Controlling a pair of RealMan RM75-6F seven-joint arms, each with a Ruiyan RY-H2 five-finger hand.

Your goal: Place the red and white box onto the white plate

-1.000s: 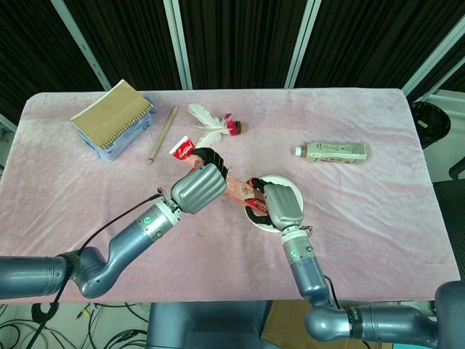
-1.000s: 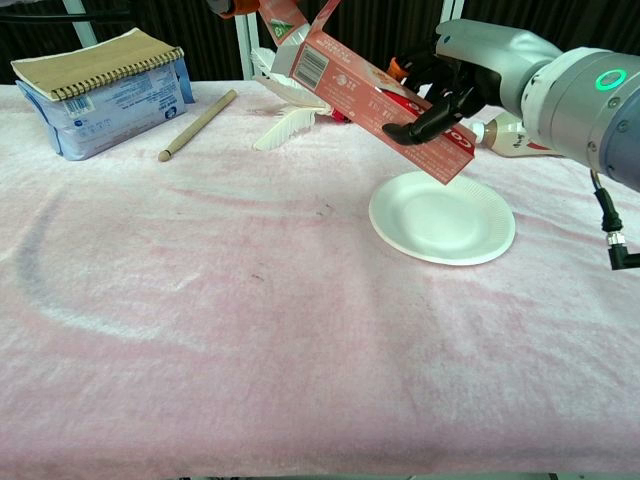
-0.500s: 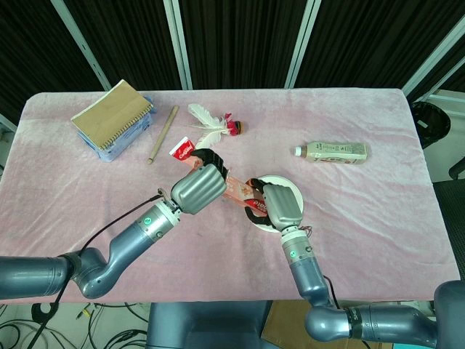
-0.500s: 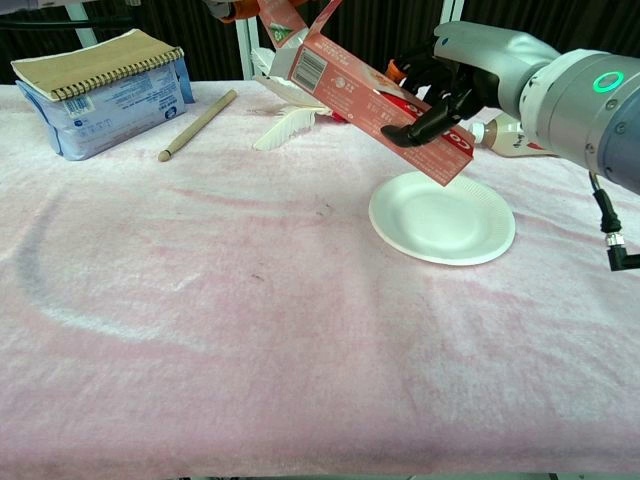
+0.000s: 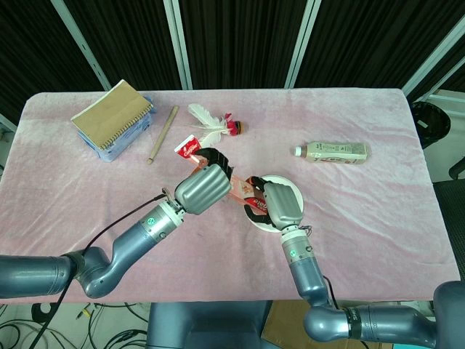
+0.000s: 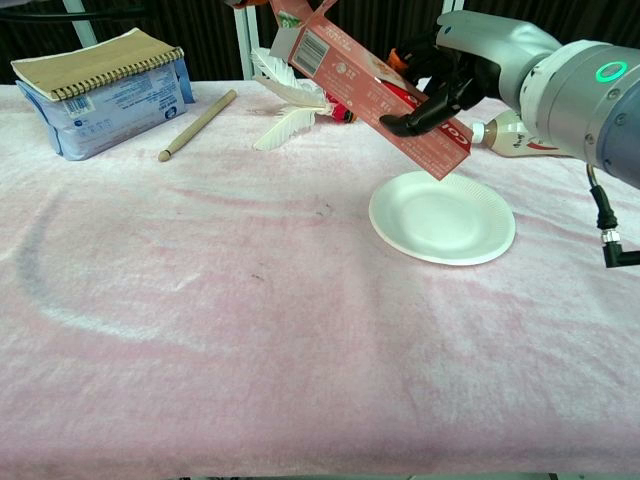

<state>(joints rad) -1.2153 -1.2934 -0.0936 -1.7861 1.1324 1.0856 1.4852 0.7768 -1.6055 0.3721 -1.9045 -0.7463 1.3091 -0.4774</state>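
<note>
Slightly higher now, red and white box (image 6: 385, 98) above white plate (image 6: 442, 219), both hands' fingers (image 6: 415, 118) clamped on it.

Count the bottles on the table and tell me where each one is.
1. The bottle lies on its side on the pink cloth, toward the table's right side, beyond the plate. In the chest view the right hand partly hides it. No others show.

Barcode on red and white box (image 6: 375, 92); lettering reads Colgate.

notebook (image 5: 113, 118) far-left | stick (image 5: 163, 134) beside it | feather (image 5: 208, 124) | bottle (image 5: 331, 152) right
</note>
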